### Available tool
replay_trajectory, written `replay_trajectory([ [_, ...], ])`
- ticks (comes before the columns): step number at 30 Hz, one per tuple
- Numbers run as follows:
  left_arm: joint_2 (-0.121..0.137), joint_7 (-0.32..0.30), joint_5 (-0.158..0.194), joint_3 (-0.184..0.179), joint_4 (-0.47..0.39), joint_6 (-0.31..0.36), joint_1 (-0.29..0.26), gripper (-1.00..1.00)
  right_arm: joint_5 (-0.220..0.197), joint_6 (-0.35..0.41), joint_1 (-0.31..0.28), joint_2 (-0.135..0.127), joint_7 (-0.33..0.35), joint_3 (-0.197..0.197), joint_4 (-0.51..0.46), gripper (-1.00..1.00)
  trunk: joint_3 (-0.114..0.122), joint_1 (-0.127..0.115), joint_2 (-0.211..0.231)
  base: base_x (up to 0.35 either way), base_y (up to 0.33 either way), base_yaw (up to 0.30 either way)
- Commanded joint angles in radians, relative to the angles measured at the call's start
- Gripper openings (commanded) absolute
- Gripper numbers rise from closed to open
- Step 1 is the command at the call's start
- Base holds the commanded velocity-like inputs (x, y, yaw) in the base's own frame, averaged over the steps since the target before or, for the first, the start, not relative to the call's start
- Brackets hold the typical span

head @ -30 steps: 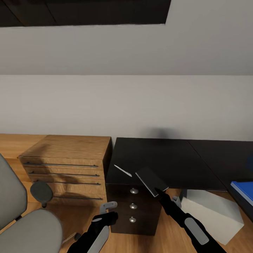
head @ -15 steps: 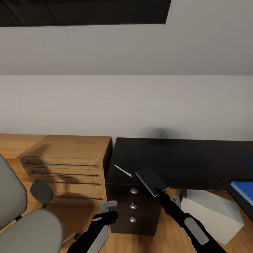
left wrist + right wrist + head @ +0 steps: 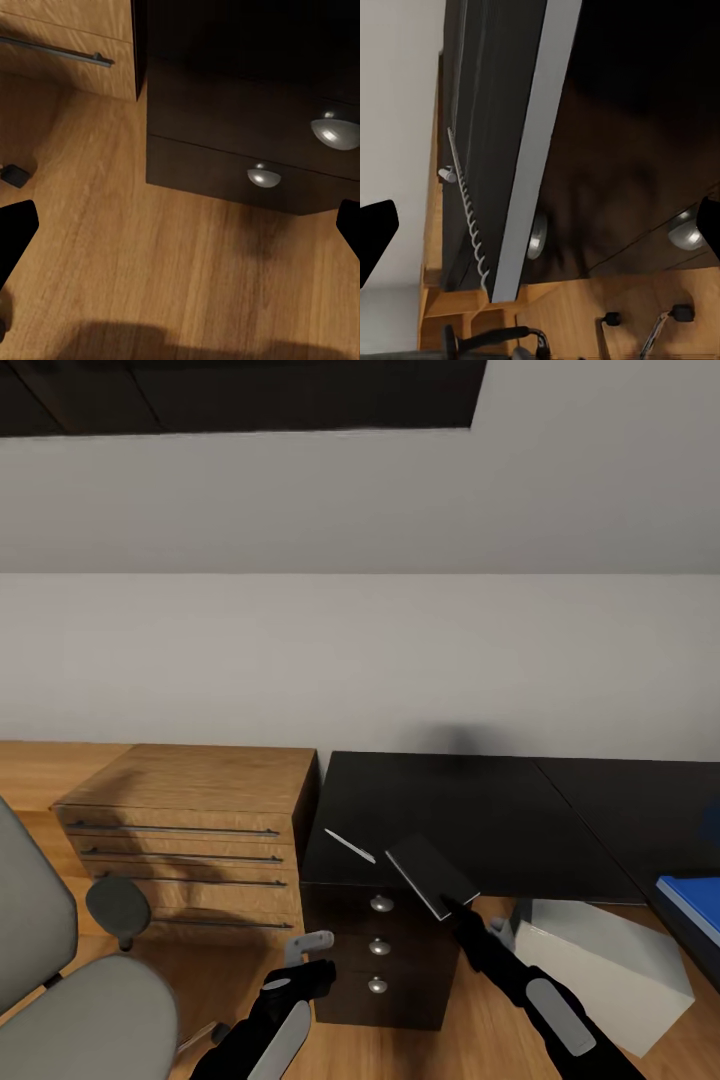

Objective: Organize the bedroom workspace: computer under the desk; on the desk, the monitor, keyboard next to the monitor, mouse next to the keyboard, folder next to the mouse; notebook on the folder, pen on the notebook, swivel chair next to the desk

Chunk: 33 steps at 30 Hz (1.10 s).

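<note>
The grey notebook (image 3: pixel 430 873) lies at the black desk's (image 3: pixel 480 810) front edge, its near corner overhanging the drawers. My right gripper (image 3: pixel 456 909) is at that corner and stands open. In the right wrist view (image 3: pixel 540 225) its fingers are spread wide either side of the notebook's pale edge (image 3: pixel 536 150) and spiral binding. The white pen (image 3: pixel 350 846) rests on the desk just left of the notebook. My left gripper (image 3: pixel 308 958) hangs open low in front of the desk's drawers (image 3: pixel 225 97). The blue folder (image 3: pixel 690 905) lies at the far right. The computer (image 3: pixel 600 955) stands on the floor beneath the desk. The grey swivel chair (image 3: pixel 70 1000) is at the lower left.
A light-wood dresser (image 3: pixel 190 830) with long bar handles stands against the desk's left side. The desk drawers carry round silver knobs (image 3: pixel 380 905). Bare wood floor (image 3: pixel 150 285) lies under my left gripper. A white wall runs behind everything.
</note>
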Motion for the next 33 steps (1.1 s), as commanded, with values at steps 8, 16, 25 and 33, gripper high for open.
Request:
replay_trajectory([
  [8, 0.000, 0.008, 0.007, -0.002, -0.001, 0.002, -0.001, 1.00, -0.032, 0.081, -0.001, -0.001, 0.001, -0.011, 0.001, 1.00, -0.001, 0.000, -0.001, 0.000, 0.000, 0.000],
  [16, 0.000, 0.008, 0.007, -0.002, -0.001, 0.002, -0.001, 1.00, -0.039, 0.089, -0.001, -0.001, 0.001, -0.016, 0.002, 1.00, -0.001, 0.000, -0.001, 0.003, 0.003, 0.000],
  [25, 0.000, 0.008, 0.008, -0.002, 0.000, 0.002, -0.001, 1.00, -0.039, 0.088, -0.001, -0.001, 0.002, -0.017, 0.003, 1.00, -0.001, 0.000, -0.001, 0.038, 0.039, 0.000],
  [33, -0.001, 0.008, 0.008, -0.002, 0.000, 0.002, -0.001, 1.00, -0.039, 0.087, -0.001, -0.001, 0.002, -0.017, 0.003, 1.00, -0.001, 0.000, -0.001, 0.004, 0.004, 0.000],
])
